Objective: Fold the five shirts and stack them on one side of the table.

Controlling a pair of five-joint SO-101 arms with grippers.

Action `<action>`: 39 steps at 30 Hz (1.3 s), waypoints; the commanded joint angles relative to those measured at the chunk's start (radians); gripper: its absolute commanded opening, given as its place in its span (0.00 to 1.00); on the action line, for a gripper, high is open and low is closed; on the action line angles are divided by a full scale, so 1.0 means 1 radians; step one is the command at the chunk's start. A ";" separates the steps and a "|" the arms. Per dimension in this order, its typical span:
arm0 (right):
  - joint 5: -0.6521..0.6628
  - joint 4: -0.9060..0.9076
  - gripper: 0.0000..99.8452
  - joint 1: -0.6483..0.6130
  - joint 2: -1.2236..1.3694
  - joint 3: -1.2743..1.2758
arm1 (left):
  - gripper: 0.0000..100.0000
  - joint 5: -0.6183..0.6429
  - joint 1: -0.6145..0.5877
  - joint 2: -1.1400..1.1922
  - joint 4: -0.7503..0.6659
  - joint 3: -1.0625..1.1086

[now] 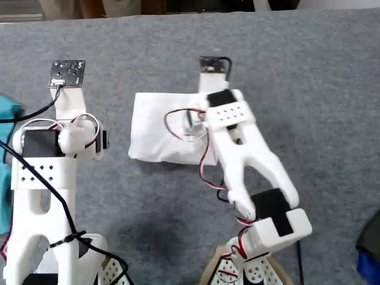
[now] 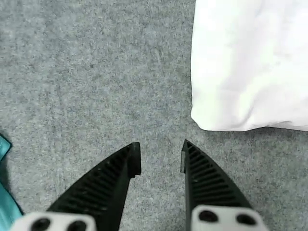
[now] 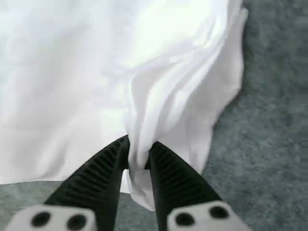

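The white shirt (image 1: 160, 127) sits around the middle of the desk (image 1: 314, 71), a bit closer to the far edge than the near one. It's a roughly rectangular bundle, with its long axis running left to right, more or less parallel to the far edge. Its right end is rumpled, and that's where the action is. The right arm (image 1: 243, 148) is over that end with its jaws clamped together on a pinched ridge of fabric right at the edge.

So the shirt stretches away from those jaws toward the desk's left edge. Whatever comes next, a fold across or a drag to one side, probably has to run along that long axis.

The left arm (image 1: 41, 196) is parked off the shirt's left end. Its jaws are apart with nothing in them, hanging over bare grey desk. One of the shirt's left corners lies just beside them, not touching. It looks near enough to pin that end if needed, but the right arm is the one on the cloth.

Further out, a teal cloth (image 1: 7, 116) pokes in at the left edge of the desk, well apart from the white one. Something dark and blue (image 1: 369, 249) sits at the right edge by the near corner, can't tell what. Going by the rumpled end, this shirt's fold isn't finished yet.
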 commanded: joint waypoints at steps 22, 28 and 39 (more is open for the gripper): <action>0.064 -0.014 0.20 0.053 -0.035 0.113 | 0.15 0.000 0.002 -0.028 -0.012 0.000; 0.063 -0.055 0.20 0.058 0.001 0.131 | 0.15 0.000 0.002 -0.028 -0.012 0.002; 0.063 -0.158 0.20 0.059 0.211 0.130 | 0.15 0.000 0.002 -0.028 -0.012 0.002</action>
